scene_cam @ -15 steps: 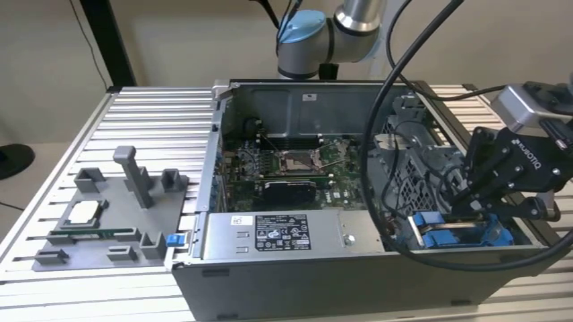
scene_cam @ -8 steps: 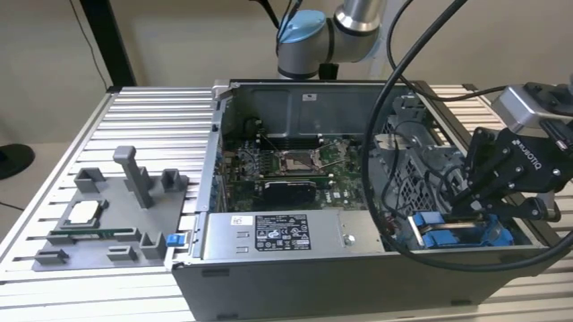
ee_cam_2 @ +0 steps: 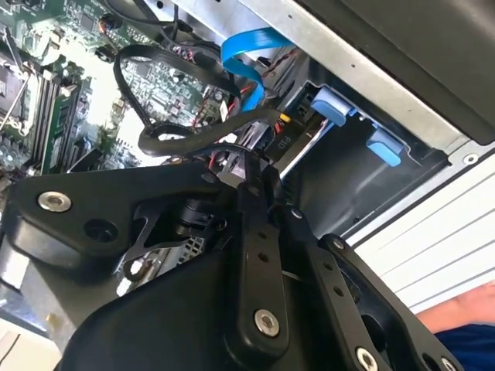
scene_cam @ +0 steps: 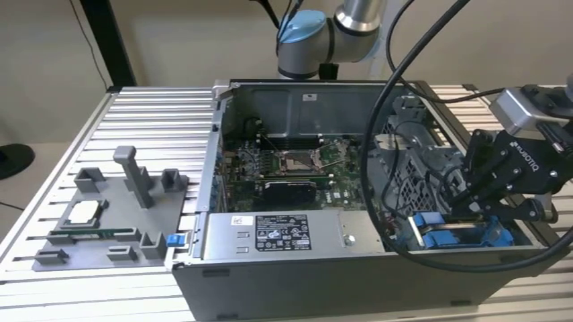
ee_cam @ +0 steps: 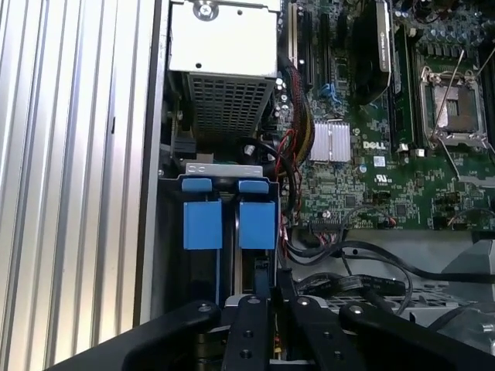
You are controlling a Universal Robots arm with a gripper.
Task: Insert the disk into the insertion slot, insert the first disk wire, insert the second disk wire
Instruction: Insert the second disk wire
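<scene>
Gripper (scene_cam: 490, 216) is down in the slot (scene_cam: 461, 236) at the case's 4 o'clock corner. Jaws look pressed together on a black wire plug (ee_cam_2: 249, 165), though contact is hard to confirm. Disk can't be made out. Risk: a skewed plug jams or snags loose cables (ee_cam: 363, 255).

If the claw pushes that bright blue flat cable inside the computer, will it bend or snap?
Probably bend. The blue flat cable already curves in a loop in the second wrist view, so it looks floppy. It looks thin like a ribbon, so likely light. Pushed, it might spring back or slide against the black cables beside it.
</scene>
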